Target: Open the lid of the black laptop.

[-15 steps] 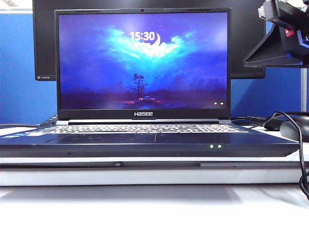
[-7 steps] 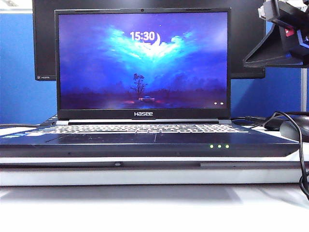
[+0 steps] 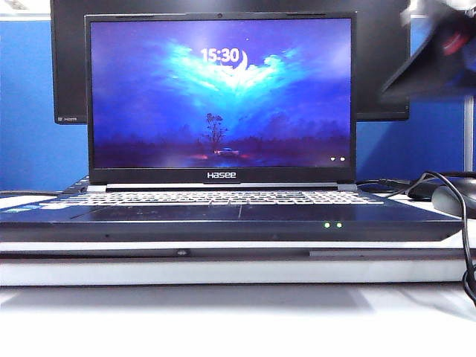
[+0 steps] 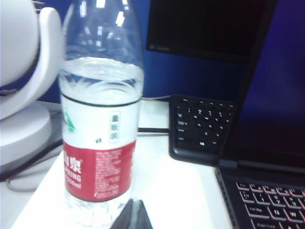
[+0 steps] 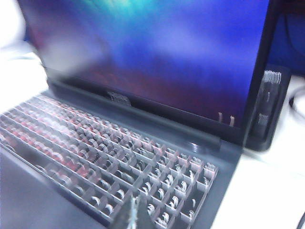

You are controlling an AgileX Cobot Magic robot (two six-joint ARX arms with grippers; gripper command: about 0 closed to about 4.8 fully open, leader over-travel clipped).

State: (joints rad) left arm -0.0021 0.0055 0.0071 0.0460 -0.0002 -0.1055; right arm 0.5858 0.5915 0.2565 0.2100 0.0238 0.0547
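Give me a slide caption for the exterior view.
Hasee laptop with lid upright, lock screen showing 15:30; blurred right claw raised beside it.

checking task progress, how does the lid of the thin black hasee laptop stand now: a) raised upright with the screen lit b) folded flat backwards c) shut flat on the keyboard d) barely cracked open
a: the lid stands upright above the white-lettered keyboard, its screen lit and showing 15:30.

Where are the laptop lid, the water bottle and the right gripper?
lid (image 3: 220,93), exterior view, lit screen.
water bottle (image 4: 100,143), left wrist view, label.
right gripper (image 5: 133,215), right wrist view, blurred fingertips over the keys.
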